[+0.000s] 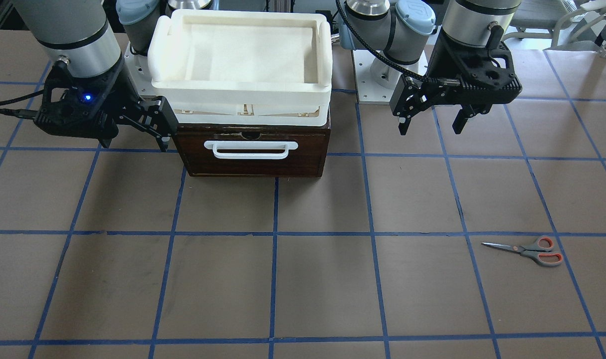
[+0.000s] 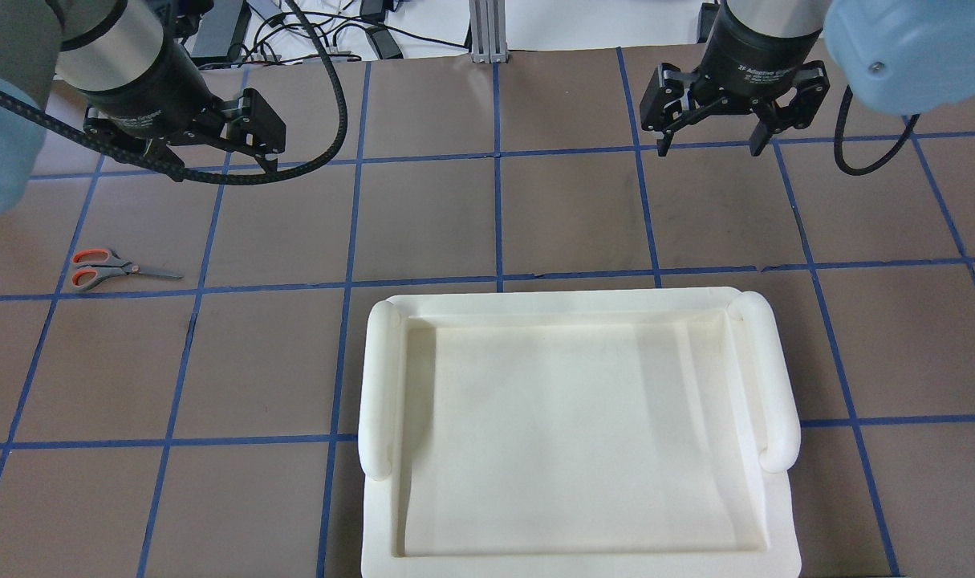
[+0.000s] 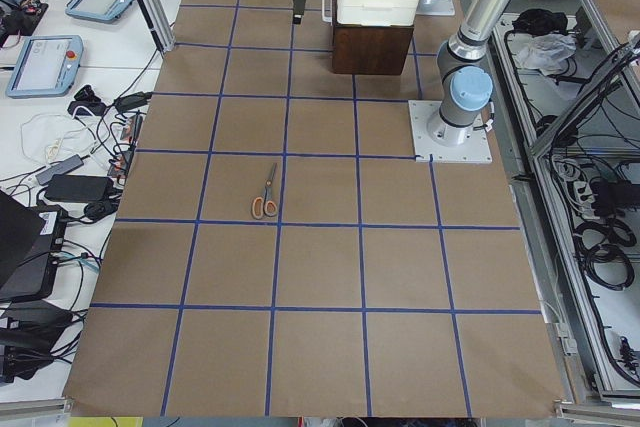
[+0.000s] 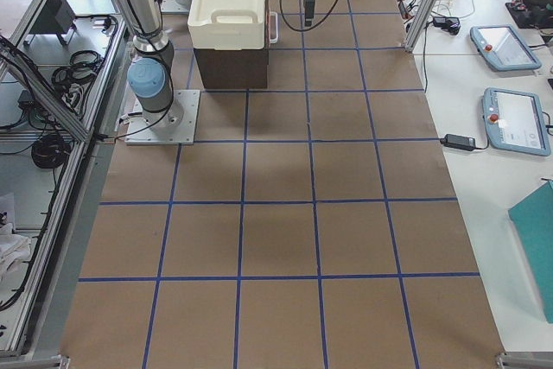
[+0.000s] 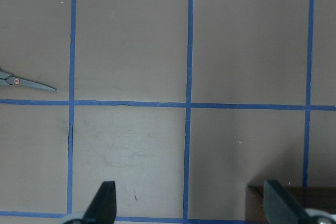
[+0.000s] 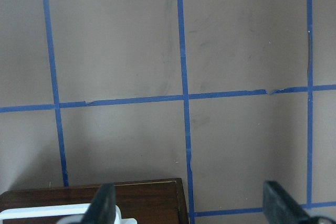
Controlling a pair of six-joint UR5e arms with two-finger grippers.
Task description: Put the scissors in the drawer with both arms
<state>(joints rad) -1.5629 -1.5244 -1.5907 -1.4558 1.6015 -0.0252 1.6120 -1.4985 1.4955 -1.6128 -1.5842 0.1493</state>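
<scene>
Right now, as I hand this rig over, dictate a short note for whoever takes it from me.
Left claw: open, empty, hovering above the table beside the drawer.
Right claw: open, empty, hovering at the drawer's other side.
Scissors: flat on the table, blades shut, on the robot's left, apart from both claws.
Drawer: shut, with a white tray on top.
Done: nothing yet.
Left: open the drawer, pick up the scissors, place them inside.
</scene>
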